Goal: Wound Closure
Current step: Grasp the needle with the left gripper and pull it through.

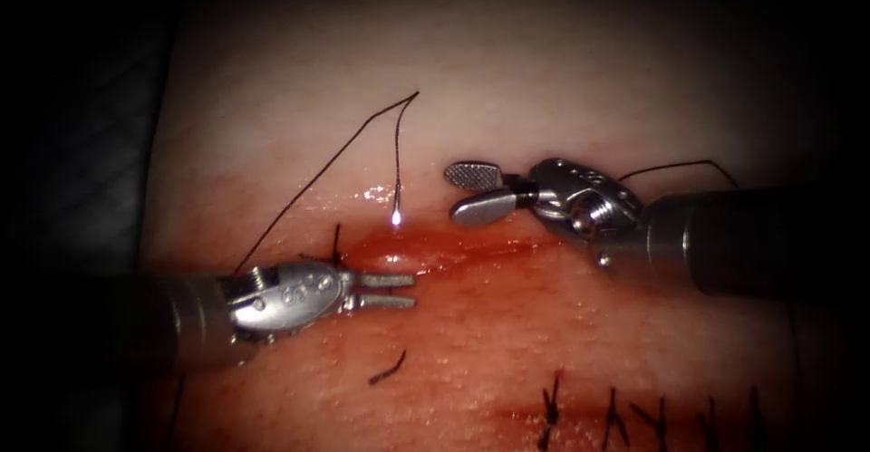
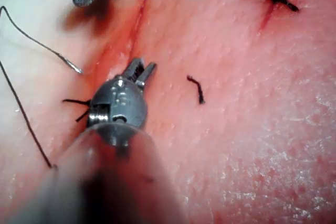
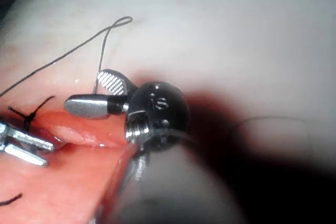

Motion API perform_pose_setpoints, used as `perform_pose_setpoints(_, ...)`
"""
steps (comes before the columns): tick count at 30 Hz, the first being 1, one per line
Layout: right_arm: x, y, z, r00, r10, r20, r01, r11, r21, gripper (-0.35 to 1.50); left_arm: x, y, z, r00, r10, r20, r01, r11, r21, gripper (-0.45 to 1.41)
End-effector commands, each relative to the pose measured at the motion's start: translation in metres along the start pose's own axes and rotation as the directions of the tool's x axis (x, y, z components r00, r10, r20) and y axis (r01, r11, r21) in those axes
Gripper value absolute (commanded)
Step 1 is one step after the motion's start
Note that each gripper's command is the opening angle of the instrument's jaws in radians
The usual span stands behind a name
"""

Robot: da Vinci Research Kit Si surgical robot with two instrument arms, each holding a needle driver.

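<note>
Background: pale tissue [image 1: 507, 72] under the endoscope light, darkness beyond its edges.
Cut: open, wet with red fluid [image 1: 471, 245], running across the middle of the endoscope view.
Left tool [image 1: 388, 291]: jaws parted narrowly, holding nothing, tips over the left end of the cut.
Right tool [image 1: 473, 191]: jaws spread wide, empty, just above the cut's right part.
Thread's tail: free of both tools, lying on the tissue above the cut, between the two tips; bright glint at its lower end [image 2: 72, 65]; whether that end enters the tissue cannot be told.
Thread [image 1: 317, 167]: from the tail's upper end down-left to beside the left tool.
Knot [image 1: 335, 245]: tied stitch at the cut's left end, behind the left jaws.
Cut end of thread [image 1: 388, 369]: loose, below the left tool.
Finished stitches [image 1: 625, 416]: row along a second line, lower right.
</note>
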Motion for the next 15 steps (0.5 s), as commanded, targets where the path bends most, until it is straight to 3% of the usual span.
perform_pose_setpoints(1,-0.0006,0.0003,0.0007,1.0,-0.001,0.002,0.001,1.0,0.002,0.98,-0.0001,-0.0001,0.0006,1.0,-0.024,-0.002,0.024,1.0,-0.008,-0.45)
perform_pose_setpoints(7,-0.0013,0.0002,0.0006,1.0,-0.009,0.005,0.009,1.0,0.003,0.73,0.0016,0.0012,0.0003,0.978,-0.206,-0.016,0.203,0.972,-0.119,-0.45)
perform_pose_setpoints(9,-0.0016,0.0002,0.0006,1.0,-0.006,0.019,0.006,1.0,-0.002,0.52,0.0018,0.0016,0.0002,0.963,-0.27,-0.01,0.265,0.951,-0.161,-0.45)
perform_pose_setpoints(11,-0.002,0.0001,0.0005,0.999,0.002,0.05,-0.001,1.0,-0.01,0.19,0.0022,0.0022,0.0001,0.935,-0.355,0.008,0.348,0.911,-0.223,-0.45)
perform_pose_setpoints(15,-0.0026,0.0,0.0004,0.998,0.025,0.064,-0.024,1.0,-0.016,0.07,0.0032,0.0028,-0.0002,0.89,-0.454,0.03,0.442,0.846,-0.297,-0.45)
